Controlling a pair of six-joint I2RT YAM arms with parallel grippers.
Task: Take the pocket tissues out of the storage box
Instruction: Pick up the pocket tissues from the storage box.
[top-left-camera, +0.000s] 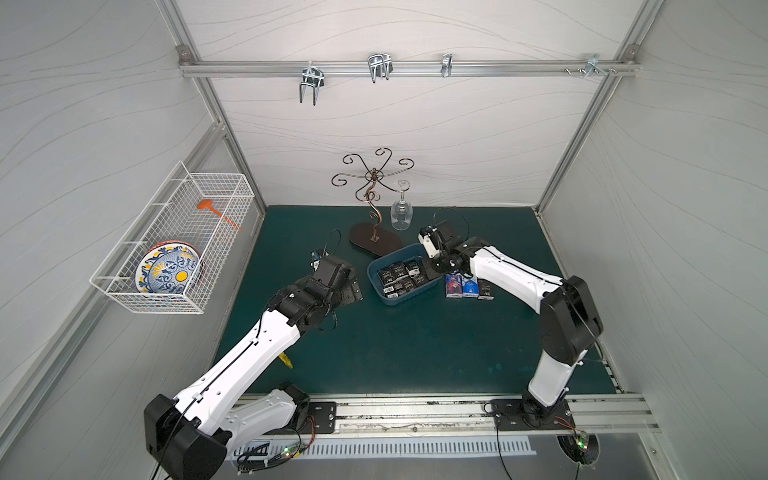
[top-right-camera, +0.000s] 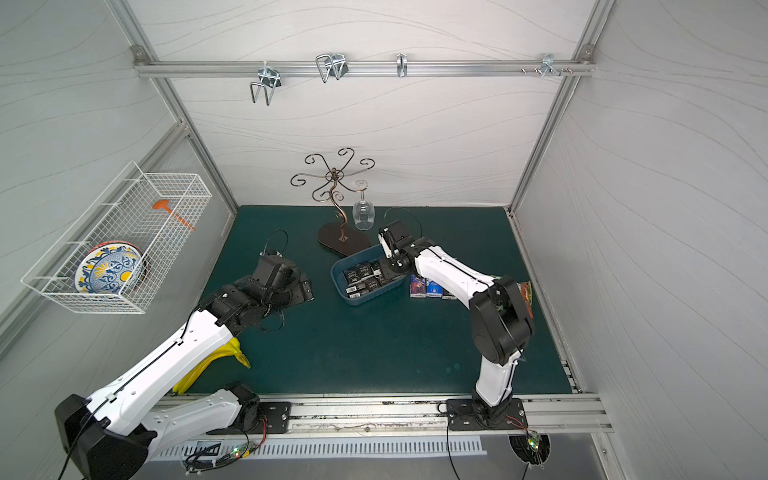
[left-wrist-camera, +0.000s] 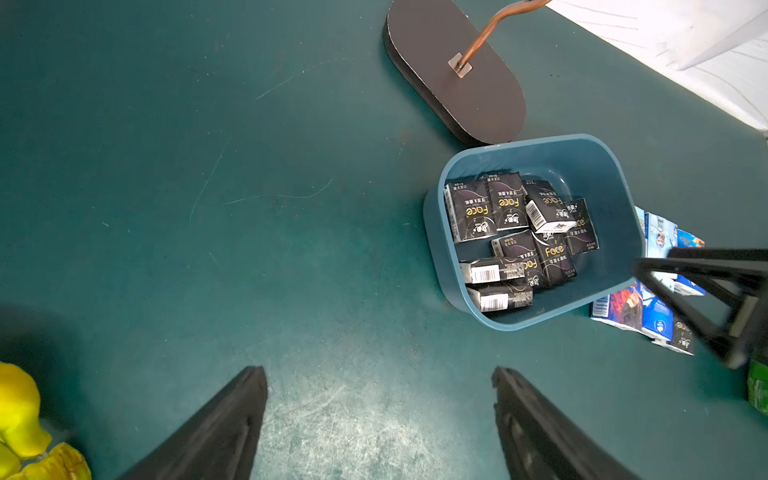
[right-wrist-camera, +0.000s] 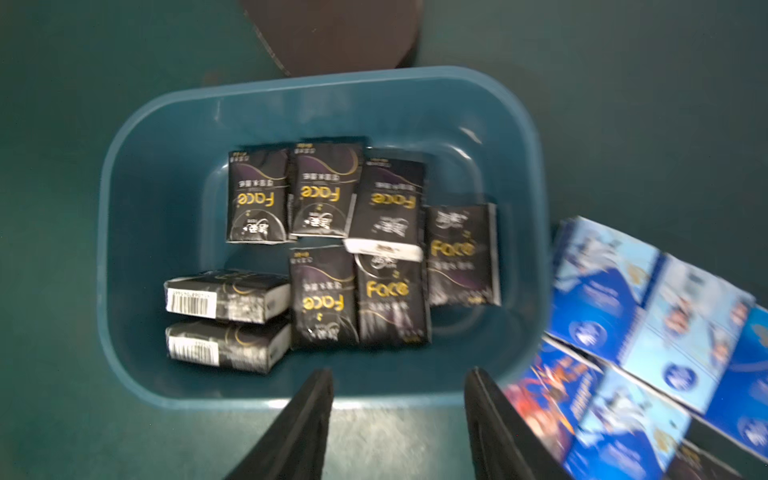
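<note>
Green mat (top-left-camera: 395, 353), white walls (top-left-camera: 415, 124) all round, both arms out over the middle. Looking down the right gripper (right-wrist-camera: 400, 374) now: it hangs above the near wall of the box (right-wrist-camera: 166, 166), fingers (right-wrist-camera: 299, 424) about halfway apart. Nothing is between them, so it's empty.

Tissues (right-wrist-camera: 324, 191) are just ahead of the fingertips and lower, down on the box floor. I count eight black packs in there. Six lie flat with the gold lettering up, one of those tipped onto its neighbours. Two stand on edge with barcodes showing, ahead and to the gripper's left.

More are out on the mat already: a cluster of blue packs (right-wrist-camera: 623, 311) below and to the gripper's right, just beside the outside of the box. Picture's a bit smeared, so I can't read anything off them.

Past the box's far wall from the gripper sits the stand (right-wrist-camera: 332, 33), its dark base just beside the rim. Touching or not, I can't tell.

Over to the left gripper (left-wrist-camera: 377, 372): jaws spread wide, holding nothing, bare mat beneath. Box is ahead of it and off to its right, apart from the fingers. Bananas (top-right-camera: 232, 353) lie back behind it, under the arm.
</note>
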